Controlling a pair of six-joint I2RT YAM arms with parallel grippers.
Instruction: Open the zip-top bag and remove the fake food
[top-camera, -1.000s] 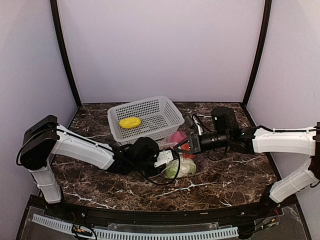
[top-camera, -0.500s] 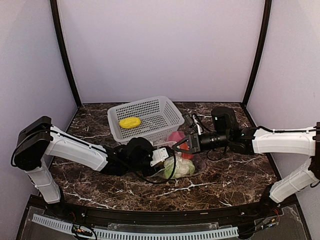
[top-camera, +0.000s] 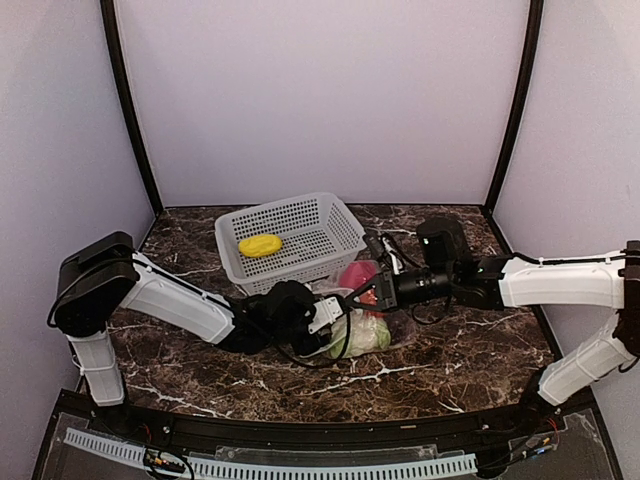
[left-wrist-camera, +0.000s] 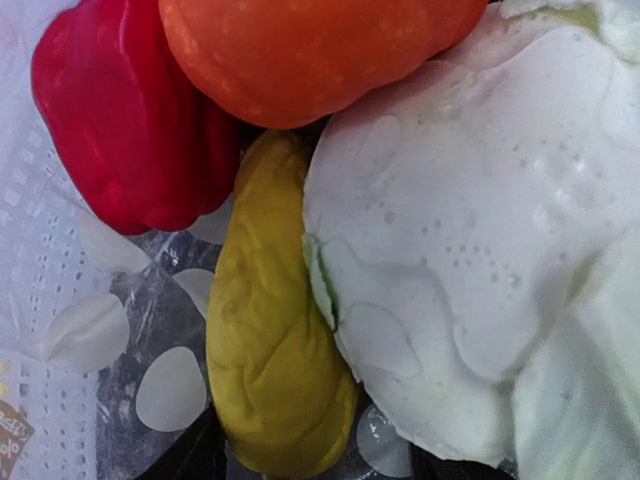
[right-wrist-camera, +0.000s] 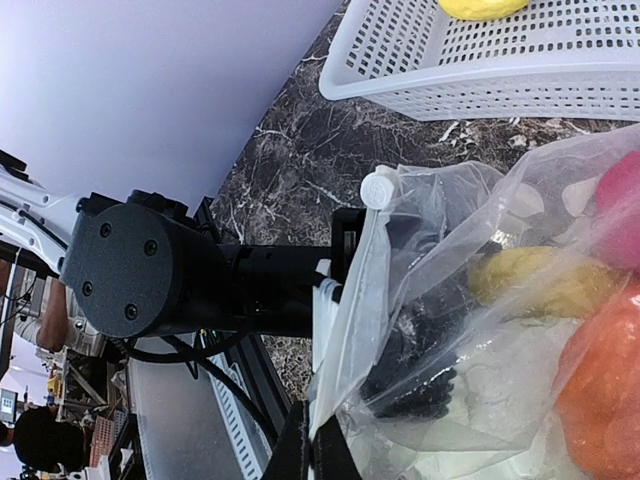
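Note:
The zip-top bag (top-camera: 392, 322) lies open at mid-table, its dotted film (right-wrist-camera: 450, 230) spread wide. My right gripper (right-wrist-camera: 316, 452) is shut on the bag's upper lip and holds it up. My left gripper (left-wrist-camera: 315, 466) is open inside the bag's mouth, with its dark fingers (left-wrist-camera: 188, 458) either side of the near end of a yellow piece (left-wrist-camera: 270, 330). Around that lie a red piece (left-wrist-camera: 120, 130), an orange one (left-wrist-camera: 310, 50) and the pale leafy one (left-wrist-camera: 470, 250). In the right wrist view, a dark lump (right-wrist-camera: 415, 385) in the bag is unclear.
The white perforated basket (top-camera: 330, 225) stands just behind the bag and holds another yellow piece (top-camera: 260, 245). My left forearm (top-camera: 190, 305) stretches low across the marble table from the left. Black posts and lilac walls close in the back and sides.
My left gripper has barely moved in the bag and its jaws have widened slightly. The right gripper has kept its hold on the lip and shifted slightly.

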